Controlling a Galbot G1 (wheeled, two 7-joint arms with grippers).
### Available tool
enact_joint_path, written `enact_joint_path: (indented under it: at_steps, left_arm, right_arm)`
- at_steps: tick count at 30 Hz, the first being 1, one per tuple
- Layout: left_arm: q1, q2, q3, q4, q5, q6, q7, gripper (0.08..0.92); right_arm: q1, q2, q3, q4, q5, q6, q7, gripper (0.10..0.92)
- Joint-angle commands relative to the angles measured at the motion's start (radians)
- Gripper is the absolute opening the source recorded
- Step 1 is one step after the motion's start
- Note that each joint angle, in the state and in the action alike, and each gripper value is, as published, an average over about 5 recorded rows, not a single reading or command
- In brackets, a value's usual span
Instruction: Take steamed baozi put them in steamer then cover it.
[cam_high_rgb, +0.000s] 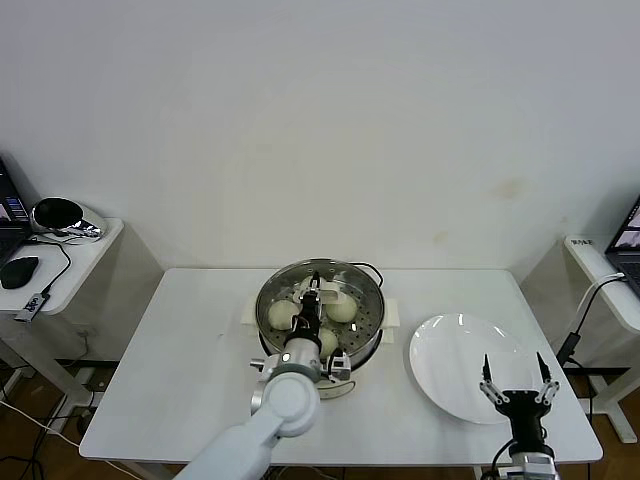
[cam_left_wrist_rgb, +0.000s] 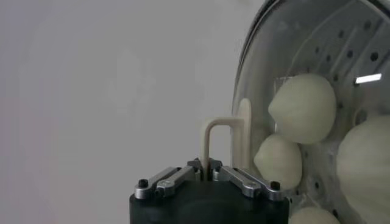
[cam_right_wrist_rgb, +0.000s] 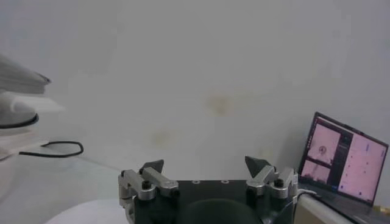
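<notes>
- At centre frame in the head view we had the left pincer (cam_high_rgb: 314, 292) clamped tight on the handle (cam_left_wrist_rgb: 214, 139) of the cover (cam_high_rgb: 318, 312), right over the steamer (cam_high_rgb: 262, 320).
- The steamed baozi (cam_high_rgb: 341, 307) sat inside on the perforated tray, seen through the glass; we counted at least three.
- From the left wrist view the handle was pinched at its very end, a thin loop between shut tips. We judged that a slim hold: a slip there could have dropped the cover hard onto the rim.
- We couldn't tell whether the cover was fully seated or a touch off centre. Letting go early might have left it tilted on one edge.
- A pull away before the tips parted could have dragged the cover, or nudged the steamer across the worktop (cam_high_rgb: 190, 360).
- Lower right, the right pincer (cam_high_rgb: 517, 376) hung spread wide and holding nothing over the plate (cam_high_rgb: 450, 350), well apart from the steamer, so no clash looked likely there.
</notes>
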Motion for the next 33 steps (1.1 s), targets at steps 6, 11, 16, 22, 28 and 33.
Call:
enact_joint_path:
  at_steps: [6, 11, 16, 22, 28, 33]
  left_arm:
    - [0.083, 0.063, -0.027, -0.127, -0.046, -0.017, -0.069, 0.307]
    - [0.221, 0.136, -0.073, -0.264, -0.097, -0.054, -0.128, 0.454]
    - [0.395, 0.191, -0.196, -0.43, -0.219, -0.125, -0.221, 0.593]
    - [0.732, 0.175, -0.467, -0.551, -0.491, -0.352, -0.466, 0.762]
    - [0.957, 0.067, -0.802, -0.454, -1.114, -0.809, -0.559, 0.821]
    - [1.088, 0.027, -0.827, -0.432, -1.354, -0.795, -0.605, 0.823]
  right_arm:
    - [-0.007, -0.004, 0.004, 0.004, 0.002, 0.002, -0.001, 0.823]
    - [-0.011, -0.009, 0.007, 0.002, 0.005, 0.003, -0.001, 0.823]
    - [-0.014, -0.009, 0.0, 0.0, 0.005, 0.003, -0.001, 0.823]
    - [-0.011, -0.011, -0.022, -0.007, 0.011, 0.001, -0.003, 0.823]
    - [-0.015, -0.032, -0.056, -0.012, 0.043, -0.002, -0.016, 0.823]
    - [-0.032, -0.069, -0.08, -0.003, 0.099, -0.02, -0.043, 0.823]
